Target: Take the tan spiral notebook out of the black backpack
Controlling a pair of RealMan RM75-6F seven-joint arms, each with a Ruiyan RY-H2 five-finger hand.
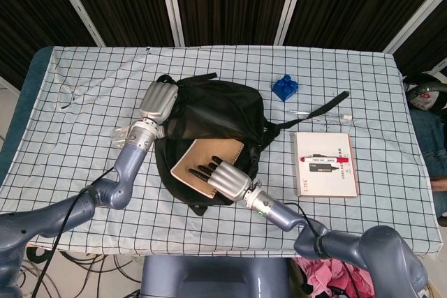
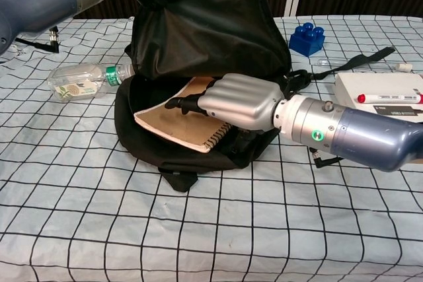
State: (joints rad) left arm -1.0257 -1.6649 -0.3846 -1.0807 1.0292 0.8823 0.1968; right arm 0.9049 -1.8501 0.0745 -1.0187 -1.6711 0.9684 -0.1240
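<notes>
The black backpack (image 1: 216,113) lies open in the middle of the table, its mouth facing me. Inside the mouth lies the tan spiral notebook (image 1: 195,162), tilted, with its wire spine toward the right. My left hand (image 1: 159,100) grips the backpack's upper flap (image 2: 198,24) and holds it up. My right hand (image 2: 238,100) reaches into the opening with its fingers stretched flat over the notebook's (image 2: 172,120) cover. Its thumb is hidden, so no grip on the notebook shows.
A clear plastic bottle (image 2: 82,80) lies against the backpack's left side. A blue brick (image 1: 285,87) sits behind the bag at the right. A white box (image 1: 325,172) carrying a red marker (image 1: 321,159) lies to the right, past a loose black strap (image 1: 318,111).
</notes>
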